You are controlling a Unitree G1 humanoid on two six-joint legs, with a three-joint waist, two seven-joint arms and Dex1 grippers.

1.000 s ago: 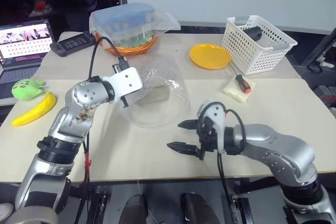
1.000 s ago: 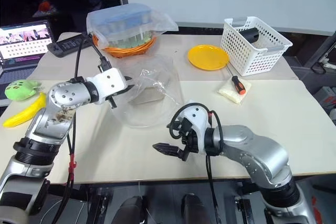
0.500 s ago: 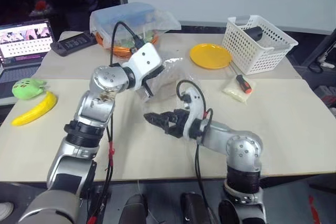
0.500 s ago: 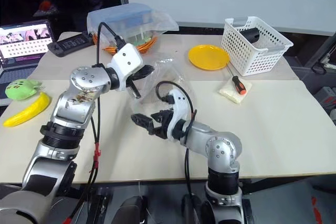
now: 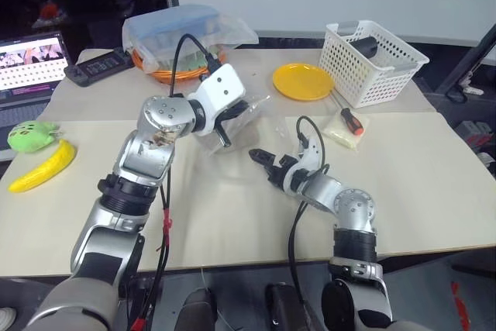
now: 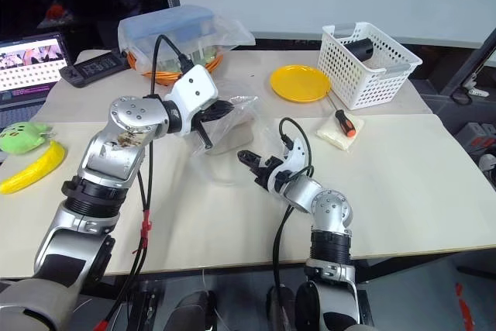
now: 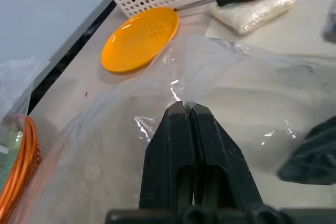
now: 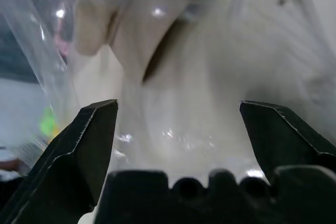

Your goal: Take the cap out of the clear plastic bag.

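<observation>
Mid-table, the left gripper (image 7: 185, 109) pinches the clear plastic bag (image 5: 246, 118), lifted, the cap (image 6: 232, 136) inside. Right gripper (image 6: 249, 163) spread wide at its mouth. Yellow plate (image 5: 302, 81), basket (image 5: 372, 60), screwdriver (image 5: 349, 118) beyond.

Cap (image 6: 232, 133) lies inside the bag (image 6: 230, 118) — plate (image 6: 300, 83) behind, basket (image 6: 370, 53) right.

Glossy crinkled clear plastic bag (image 7: 220, 72)
</observation>
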